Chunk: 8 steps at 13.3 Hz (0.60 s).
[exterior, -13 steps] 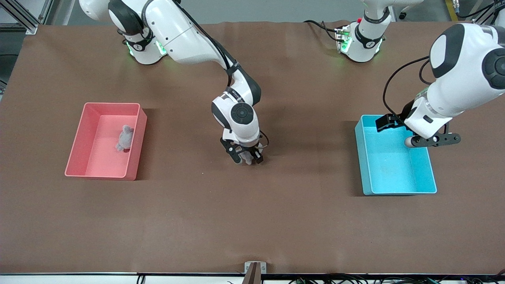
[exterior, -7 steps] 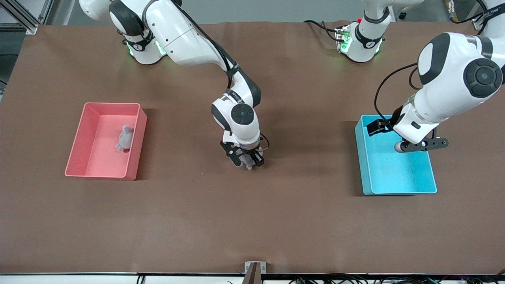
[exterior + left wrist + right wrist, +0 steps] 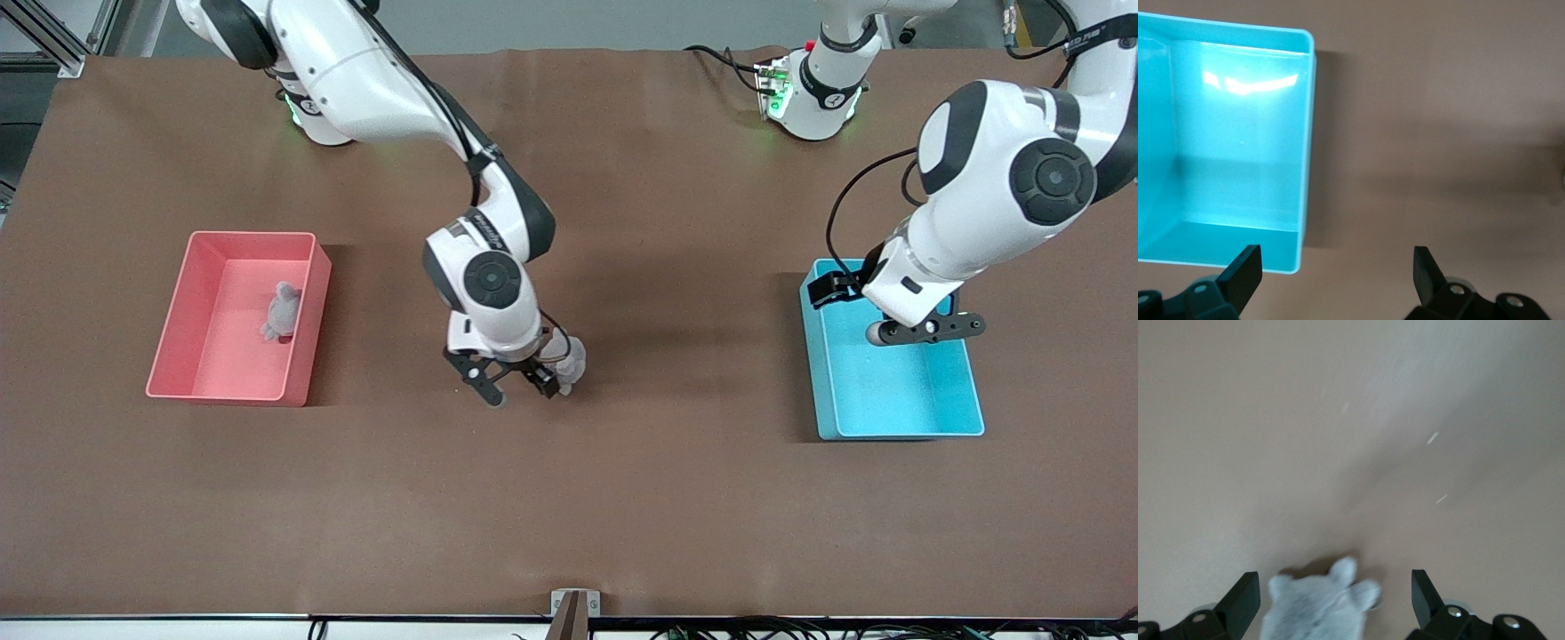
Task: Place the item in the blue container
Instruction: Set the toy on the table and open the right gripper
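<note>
A brown matte worktop (image 3: 569, 498) fills the frame, a strip of grey floor (image 3: 578, 22) along the top edge, aluminium framing (image 3: 53, 36) upper left, black cables (image 3: 800, 629) along the bottom edge.

Open brown table (image 3: 693, 498) stretches between the pink bin (image 3: 302, 329) and the blue container (image 3: 898, 391). Mid-table, the right gripper (image 3: 516, 387) with fingers spread and a grey plush toy (image 3: 571, 357) block the way. The left gripper (image 3: 925, 329), open, hangs over the blue container.
</note>
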### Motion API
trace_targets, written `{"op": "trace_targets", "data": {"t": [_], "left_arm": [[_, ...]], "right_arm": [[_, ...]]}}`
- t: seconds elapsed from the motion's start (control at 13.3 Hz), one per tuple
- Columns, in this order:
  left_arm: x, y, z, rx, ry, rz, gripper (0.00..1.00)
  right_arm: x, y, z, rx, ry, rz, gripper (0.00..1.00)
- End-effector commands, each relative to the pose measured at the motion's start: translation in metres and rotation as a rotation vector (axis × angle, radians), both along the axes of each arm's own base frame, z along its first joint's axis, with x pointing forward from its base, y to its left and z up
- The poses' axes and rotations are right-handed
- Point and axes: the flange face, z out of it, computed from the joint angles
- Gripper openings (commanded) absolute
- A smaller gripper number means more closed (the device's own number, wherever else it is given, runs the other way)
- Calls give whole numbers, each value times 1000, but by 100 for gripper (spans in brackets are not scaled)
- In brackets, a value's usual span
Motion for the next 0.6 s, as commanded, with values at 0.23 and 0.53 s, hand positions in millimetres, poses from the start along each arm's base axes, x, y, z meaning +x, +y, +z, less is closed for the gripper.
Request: {"op": "trace_targets", "data": {"t": [0.23, 0.53], "left_arm": [[-1, -88, -29, -24, -48, 107, 100], [11, -182, -67, -43, -74, 207, 100]], "right_arm": [[6, -155, 84, 18, 95, 176, 100], [1, -289, 95, 79, 115, 218, 100]]}}
